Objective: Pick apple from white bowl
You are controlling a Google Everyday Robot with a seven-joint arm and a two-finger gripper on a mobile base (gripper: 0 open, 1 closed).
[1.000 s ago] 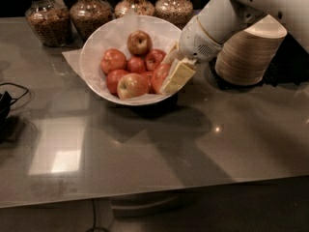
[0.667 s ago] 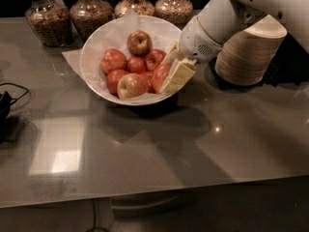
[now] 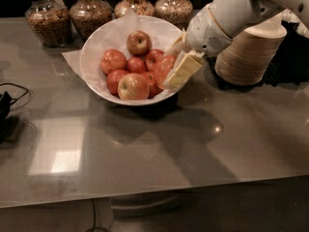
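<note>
The white bowl (image 3: 96,47), wide and lined with crinkled white paper, stands at the back middle of the table and holds several apples. My gripper (image 3: 169,69) reaches into its right side from the upper right. Its cream fingers (image 3: 182,70) sit on either side of the large deep red apple (image 3: 161,65) at the bowl's right rim and are closed against it. A red apple with a yellow-green patch (image 3: 133,87) lies at the front, and another apple (image 3: 138,42) lies at the back. The arm hides the held apple's right side.
A stack of beige disposable bowls (image 3: 248,57) stands just right of the arm. Several glass jars of grains (image 3: 46,21) line the back edge. A black cable (image 3: 7,103) lies at the left edge. The glossy grey table (image 3: 159,153) stretches in front.
The gripper and the apple between its fingers have shifted very slightly upward. The other apples and the bowl have not moved.
</note>
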